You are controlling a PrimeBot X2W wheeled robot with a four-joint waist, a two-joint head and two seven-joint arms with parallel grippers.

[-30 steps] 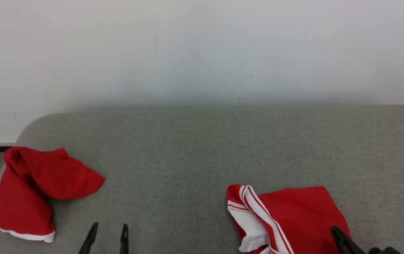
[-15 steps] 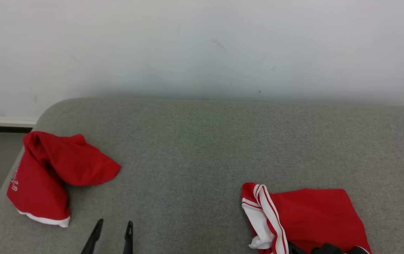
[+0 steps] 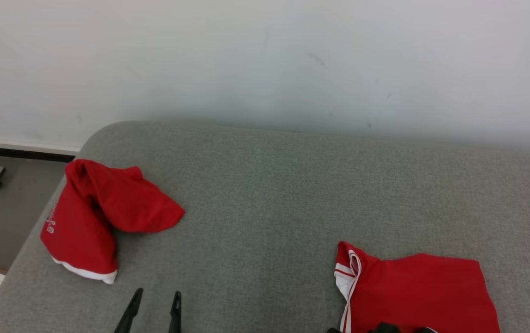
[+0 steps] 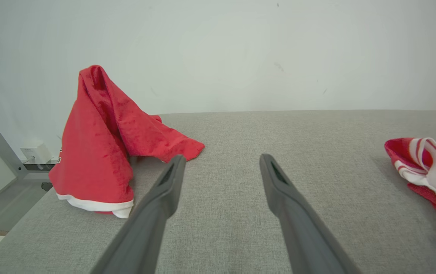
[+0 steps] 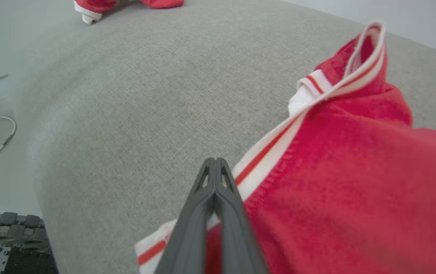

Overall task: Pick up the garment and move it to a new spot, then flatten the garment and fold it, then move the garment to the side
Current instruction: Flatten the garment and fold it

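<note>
Since the earlier frames the head camera had swung, shifting the whole scene. Within it the garment showed less of its white inner panel, and the right gripper had sunk to a few dark shapes at the bottom edge. The garment, red with white-and-red striped trim, lay at the near right of the grey cushion, its lower part cut off by the frame.

In the right wrist view the right gripper was clenched, fingers pressed together, with the tips at the striped hem of the garment. Whether any cloth was nipped between them could not be made out.

The left gripper hovered over bare cushion at the near left, released, its fingers standing wide apart and holding nothing.

A second red garment lay crumpled at the cushion's far left corner, well apart from the first. The small white print on its side was too small to read. A pale wall stood behind.
</note>
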